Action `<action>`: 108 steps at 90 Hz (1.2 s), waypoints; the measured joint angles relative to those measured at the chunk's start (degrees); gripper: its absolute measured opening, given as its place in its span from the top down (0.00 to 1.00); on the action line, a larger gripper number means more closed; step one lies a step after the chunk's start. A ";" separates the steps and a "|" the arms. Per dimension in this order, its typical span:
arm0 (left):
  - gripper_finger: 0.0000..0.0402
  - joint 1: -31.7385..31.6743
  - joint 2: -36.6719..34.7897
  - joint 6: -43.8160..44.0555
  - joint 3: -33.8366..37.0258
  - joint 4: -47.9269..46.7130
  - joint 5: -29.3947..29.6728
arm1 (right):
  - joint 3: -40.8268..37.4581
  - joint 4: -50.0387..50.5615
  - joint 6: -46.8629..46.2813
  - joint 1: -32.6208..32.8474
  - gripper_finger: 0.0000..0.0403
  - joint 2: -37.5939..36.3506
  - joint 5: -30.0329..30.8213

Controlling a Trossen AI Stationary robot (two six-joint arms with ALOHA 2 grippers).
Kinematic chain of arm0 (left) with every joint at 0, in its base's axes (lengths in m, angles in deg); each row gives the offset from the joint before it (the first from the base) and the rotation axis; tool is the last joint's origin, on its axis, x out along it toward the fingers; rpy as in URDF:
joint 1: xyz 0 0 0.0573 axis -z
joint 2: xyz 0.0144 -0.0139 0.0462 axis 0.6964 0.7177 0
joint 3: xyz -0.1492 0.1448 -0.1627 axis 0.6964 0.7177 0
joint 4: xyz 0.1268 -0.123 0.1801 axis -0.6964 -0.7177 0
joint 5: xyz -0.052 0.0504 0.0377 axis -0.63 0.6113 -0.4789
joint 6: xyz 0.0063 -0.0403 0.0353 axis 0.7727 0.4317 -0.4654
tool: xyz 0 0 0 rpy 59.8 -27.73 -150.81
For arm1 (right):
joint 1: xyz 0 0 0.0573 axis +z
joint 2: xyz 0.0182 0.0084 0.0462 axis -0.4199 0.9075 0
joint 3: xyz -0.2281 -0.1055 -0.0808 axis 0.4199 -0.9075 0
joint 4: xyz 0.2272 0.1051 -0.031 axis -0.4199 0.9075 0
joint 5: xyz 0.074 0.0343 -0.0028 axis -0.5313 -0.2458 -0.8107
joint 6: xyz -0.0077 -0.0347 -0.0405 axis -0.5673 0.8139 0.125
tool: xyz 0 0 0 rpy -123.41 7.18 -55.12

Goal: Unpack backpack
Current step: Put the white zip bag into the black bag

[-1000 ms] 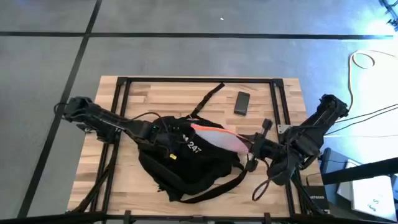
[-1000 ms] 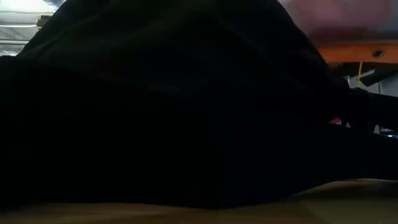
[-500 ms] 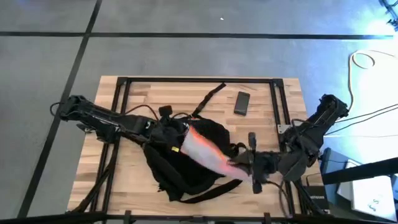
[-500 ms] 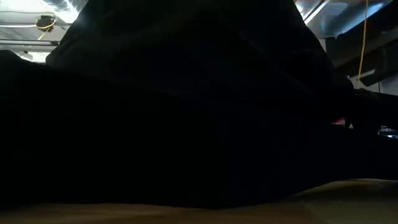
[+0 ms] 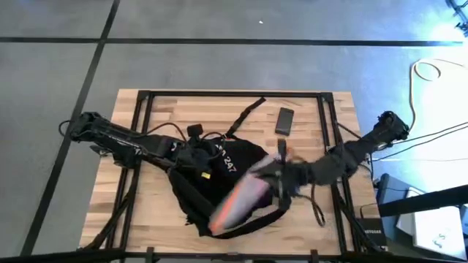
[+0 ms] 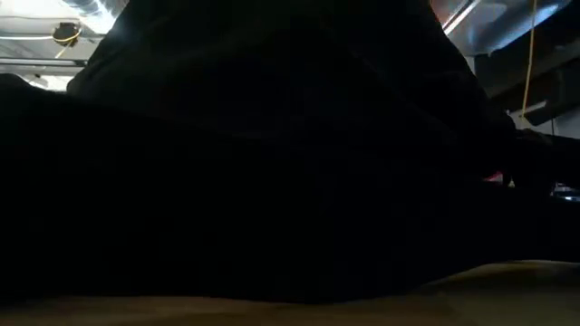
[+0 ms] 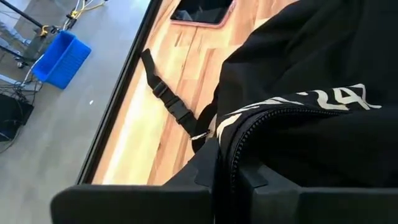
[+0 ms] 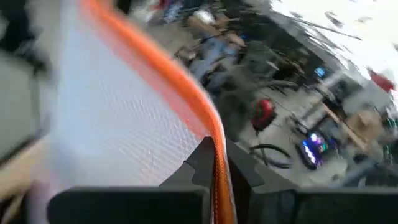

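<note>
You're mid-extraction: the right gripper (image 5: 274,177) is clamped on the pouch (image 5: 238,204), still over the backpack (image 5: 219,175) at table centre. The left gripper (image 5: 196,158) pinches the zipper edge. Next, set the pouch on bare wood.

- My claw (image 7: 227,177) sits at the bottom of the frame, its two dark fingers (image 7: 155,199) pressed together on the zippered edge of the backpack (image 7: 311,81).
- The backpack's black fabric fills the right half of the frame, from the top right corner down to my fingers.
- White lettering (image 7: 298,102) runs across the fabric at centre right, just above a curved line of zipper teeth (image 7: 249,121).
- A black strap with a buckle (image 7: 171,102) lies on the wooden table (image 7: 180,62), running from left of centre toward the bag.
- A flat dark phone-like slab (image 7: 202,12) rests on the wood at the top centre.
- A black frame rail (image 7: 121,93) borders the table's edge diagonally.
- Beyond it, grey floor and a blue bin (image 7: 56,56) show at upper left.
</note>
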 joint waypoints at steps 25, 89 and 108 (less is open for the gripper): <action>1.00 -0.11 -0.02 -0.47 -0.04 0.28 -0.04 | 0.07 -10.61 -12.89 -9.38 1.00 3.25 -18.58; 1.00 -0.37 -0.91 -1.78 -0.02 -0.73 0.03 | 0.02 -29.43 -33.54 -13.65 1.00 22.01 -25.41; 1.00 -0.44 -1.14 -1.79 -0.02 -0.49 0.22 | 0.10 -30.29 -37.45 -9.64 1.00 22.31 -10.86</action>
